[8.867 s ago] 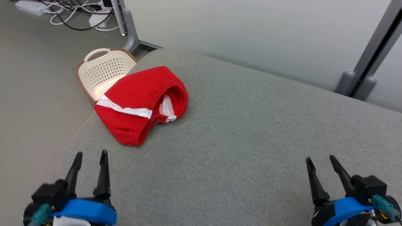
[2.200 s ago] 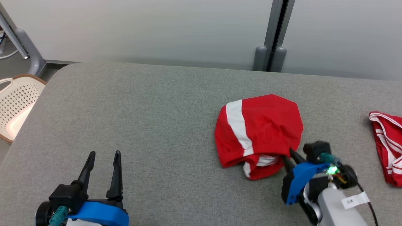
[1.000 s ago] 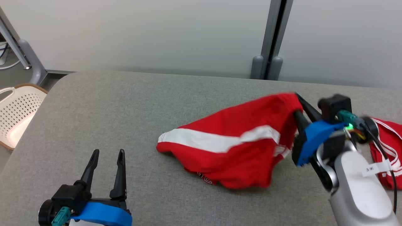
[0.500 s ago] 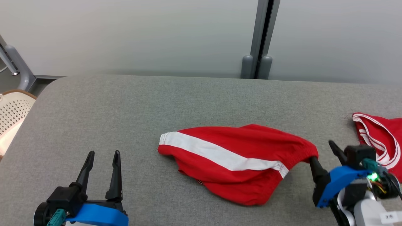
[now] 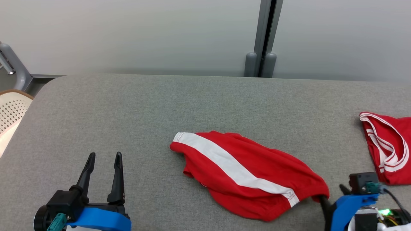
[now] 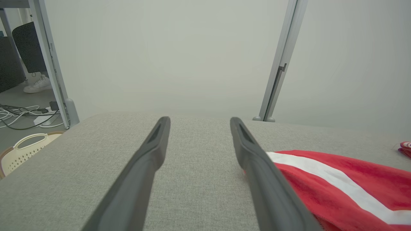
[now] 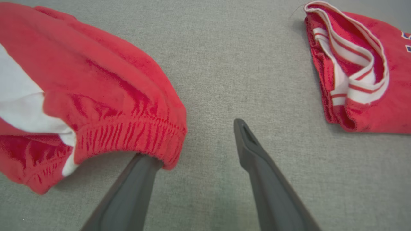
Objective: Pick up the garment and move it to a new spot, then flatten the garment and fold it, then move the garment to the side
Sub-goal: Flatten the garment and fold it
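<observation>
The garment (image 5: pixel 250 179), red shorts with a white side stripe, lies spread and rumpled on the grey padded table (image 5: pixel 128 109), right of centre. My right gripper (image 5: pixel 332 194) stands open at its right end. In the right wrist view the elastic waistband (image 7: pixel 128 131) drapes over the tip of the left finger (image 7: pixel 128 195), while the other finger (image 7: pixel 257 160) is bare over the table. My left gripper (image 5: pixel 105 155) is open with nothing in it at the near left; the shorts (image 6: pixel 337 179) lie to its right.
A second red garment (image 5: pixel 388 147) with white trim lies bunched at the table's right edge, also seen in the right wrist view (image 7: pixel 356 70). A cream perforated basket (image 5: pixel 9 109) stands on the floor past the table's left end. A partition wall runs behind the table.
My right gripper opened and let go of the shorts, which dropped from a lifted drape to lie on the table. The right arm sank toward the near edge. The left arm stayed put.
</observation>
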{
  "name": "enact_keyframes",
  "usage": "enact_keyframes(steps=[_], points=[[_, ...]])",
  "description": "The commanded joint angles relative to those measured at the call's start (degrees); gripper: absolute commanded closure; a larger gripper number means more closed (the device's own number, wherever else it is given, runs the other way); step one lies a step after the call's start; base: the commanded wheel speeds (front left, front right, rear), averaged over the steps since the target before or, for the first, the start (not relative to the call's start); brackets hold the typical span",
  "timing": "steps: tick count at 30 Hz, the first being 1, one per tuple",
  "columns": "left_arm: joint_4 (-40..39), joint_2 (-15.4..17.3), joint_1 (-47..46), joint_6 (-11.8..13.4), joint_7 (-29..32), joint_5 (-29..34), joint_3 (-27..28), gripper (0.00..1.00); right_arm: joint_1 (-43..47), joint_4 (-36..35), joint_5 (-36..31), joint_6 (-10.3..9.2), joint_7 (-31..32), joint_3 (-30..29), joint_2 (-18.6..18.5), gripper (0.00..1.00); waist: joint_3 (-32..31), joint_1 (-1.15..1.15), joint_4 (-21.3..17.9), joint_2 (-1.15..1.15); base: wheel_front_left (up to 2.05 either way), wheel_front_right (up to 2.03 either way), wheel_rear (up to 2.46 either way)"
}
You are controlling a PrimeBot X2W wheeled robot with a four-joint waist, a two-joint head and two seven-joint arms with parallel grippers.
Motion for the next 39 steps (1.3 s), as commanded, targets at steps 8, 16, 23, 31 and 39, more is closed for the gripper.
enact_keyframes(steps=[8, 16, 23, 31, 39], points=[[-0.08, 0.24, -0.57, 0.43, -0.38, -0.44, -0.29, 0.0, 2.7, -5.82, 6.14, 0.02, 8.95, 7.99, -0.05, 0.0, -0.08, 0.0, 0.76, 0.0, 0.0, 0.0, 0.0], [-0.6, 0.47, -0.66, 0.83, -0.34, -0.56, -0.37, 0.0, -0.26, -15.25, 6.59, 0.02, 4.72, 6.84, -0.85, 0.0, 0.14, 0.0, 1.12, 0.0, 0.0, 0.0, 0.0], [-0.89, 0.53, -0.71, 1.24, -0.27, -0.72, -0.55, 0.0, -3.13, -16.7, 4.71, 0.01, 0.97, 5.13, -0.87, 0.0, -0.14, 0.0, 1.33, 0.0, 0.0, 0.0, 0.0], [-1.43, 0.81, 0.04, 1.63, -0.01, -0.84, -0.89, 0.0, 3.17, -15.88, 14.55, 0.02, 9.01, 1.33, 0.08, 0.0, -0.64, 0.0, 1.93, 0.0, 0.0, 0.0, 0.0], [-2.11, 1.48, 0.76, 1.99, 0.46, -0.97, -0.77, 0.0, 10.24, -16.17, 22.12, 0.02, 14.92, 0.0, 0.1, 0.0, -0.86, 0.0, 1.71, 0.0, 0.0, 0.0, 0.0]])
